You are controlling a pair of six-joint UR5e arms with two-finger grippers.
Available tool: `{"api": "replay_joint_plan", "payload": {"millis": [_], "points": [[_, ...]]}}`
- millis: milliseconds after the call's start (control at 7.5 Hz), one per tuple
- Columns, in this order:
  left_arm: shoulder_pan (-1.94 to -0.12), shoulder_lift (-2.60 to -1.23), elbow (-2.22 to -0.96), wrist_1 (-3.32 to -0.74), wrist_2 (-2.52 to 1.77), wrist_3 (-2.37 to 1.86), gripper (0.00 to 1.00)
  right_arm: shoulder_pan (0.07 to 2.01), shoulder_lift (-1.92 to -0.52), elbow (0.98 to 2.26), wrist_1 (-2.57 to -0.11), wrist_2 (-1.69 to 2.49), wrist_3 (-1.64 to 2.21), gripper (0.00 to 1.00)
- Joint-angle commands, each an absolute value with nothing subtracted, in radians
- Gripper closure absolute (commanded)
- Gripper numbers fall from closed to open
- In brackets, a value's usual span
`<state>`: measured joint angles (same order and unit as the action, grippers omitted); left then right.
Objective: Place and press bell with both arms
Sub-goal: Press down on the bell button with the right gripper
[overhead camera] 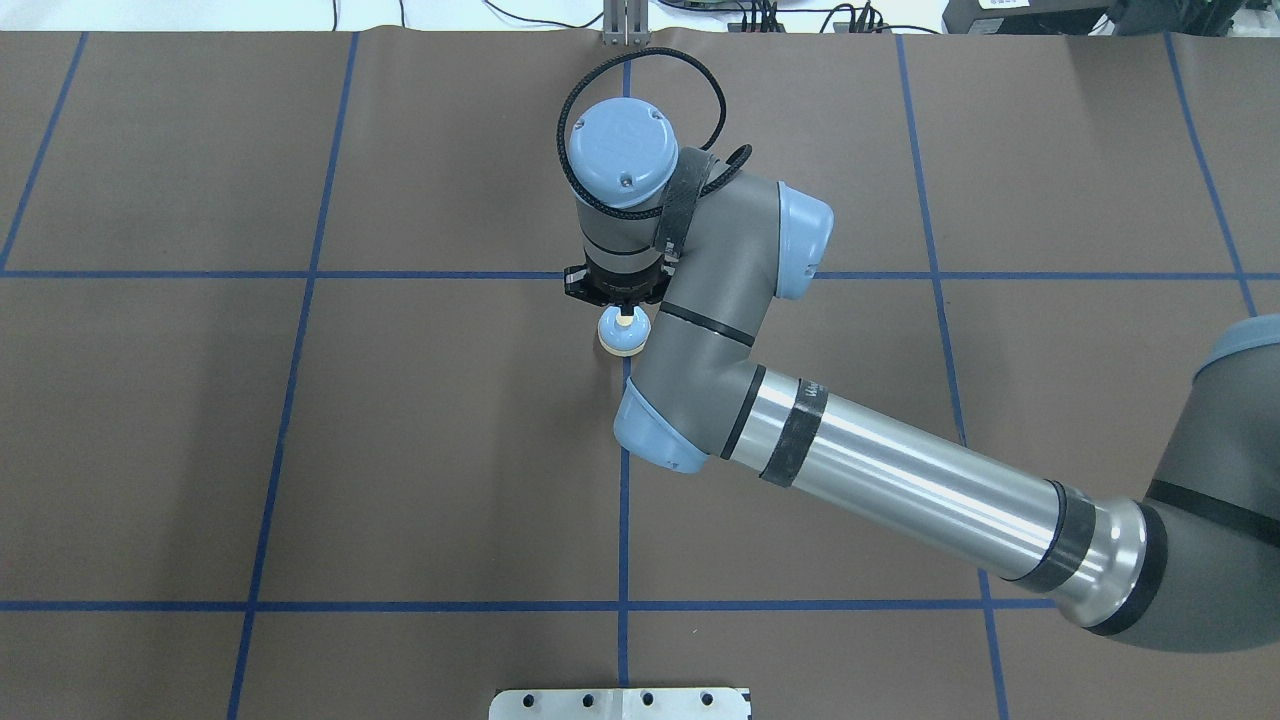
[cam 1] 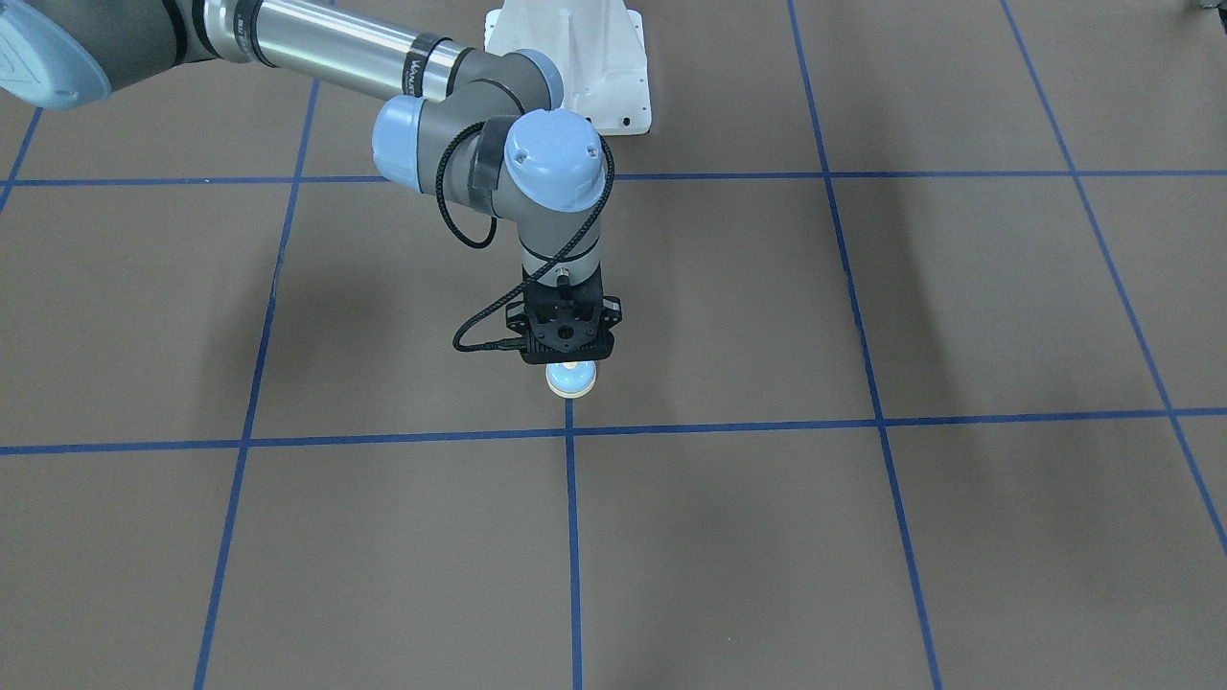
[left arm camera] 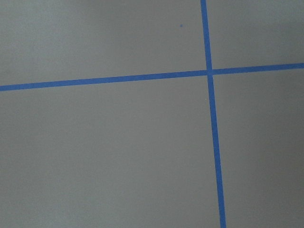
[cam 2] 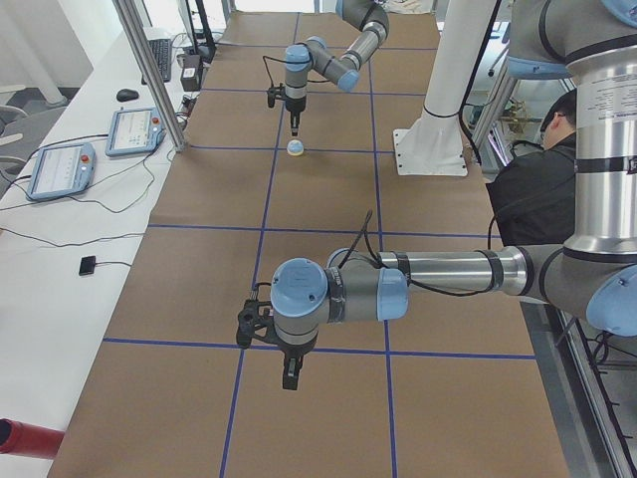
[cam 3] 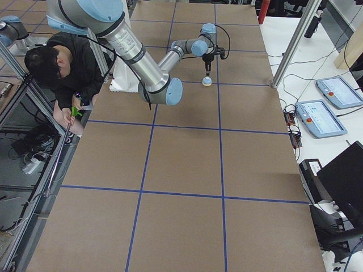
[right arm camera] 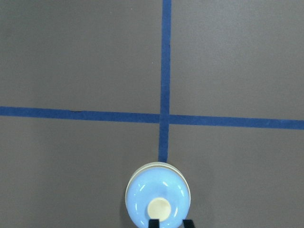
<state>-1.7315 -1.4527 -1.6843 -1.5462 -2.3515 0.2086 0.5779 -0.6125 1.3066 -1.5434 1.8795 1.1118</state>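
The light-blue bell (cam 1: 572, 380) with a cream button stands upright on the brown table, just beside a blue tape crossing. It also shows in the overhead view (overhead camera: 623, 333) and the right wrist view (right arm camera: 157, 197). My right gripper (cam 1: 569, 360) points straight down right over the bell's button. Its fingertips (right arm camera: 153, 223) sit close together at the button's edge and hold nothing. In the left side view the tip hangs a little above the bell (cam 2: 296, 148). My left gripper (cam 2: 290, 380) hangs over the table far from the bell; I cannot tell if it is open or shut.
The white pedestal (cam 1: 575, 57) stands behind the bell. A person (cam 3: 62, 73) sits beside the table at the robot's side. Teach pendants (cam 2: 65, 169) and cables lie on the white side bench. A metal plate (overhead camera: 620, 703) sits at the pedestal's foot.
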Motion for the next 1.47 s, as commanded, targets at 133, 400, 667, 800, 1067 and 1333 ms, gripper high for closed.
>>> {"api": "replay_joint_plan", "payload": {"millis": [133,400,667,800,1067,1333], "points": [[-1.732,-1.453,-1.684,-1.546,-2.352,0.209,0.00,0.572,-0.604,1.272,-1.540,1.881,1.108,1.00],[-1.732,-1.453,-1.684,-1.546,-2.352,0.210,0.00,0.565,-0.604,1.261,-1.539,1.879,1.108,1.00],[-1.730,-1.453,-1.684,-1.546,-2.352,0.210,0.00,0.561,-0.606,1.259,-1.539,1.879,1.106,1.00],[-1.732,-1.453,-1.684,-1.546,-2.352,0.210,0.00,0.558,-0.606,1.253,-1.537,1.879,1.106,1.00],[-1.730,-1.453,-1.684,-1.546,-2.352,0.210,0.00,0.555,-0.606,1.232,-1.502,1.878,1.108,1.00],[-1.730,-1.453,-1.684,-1.546,-2.352,0.210,0.00,0.558,-0.585,1.242,-1.506,1.885,1.112,1.00]]}}
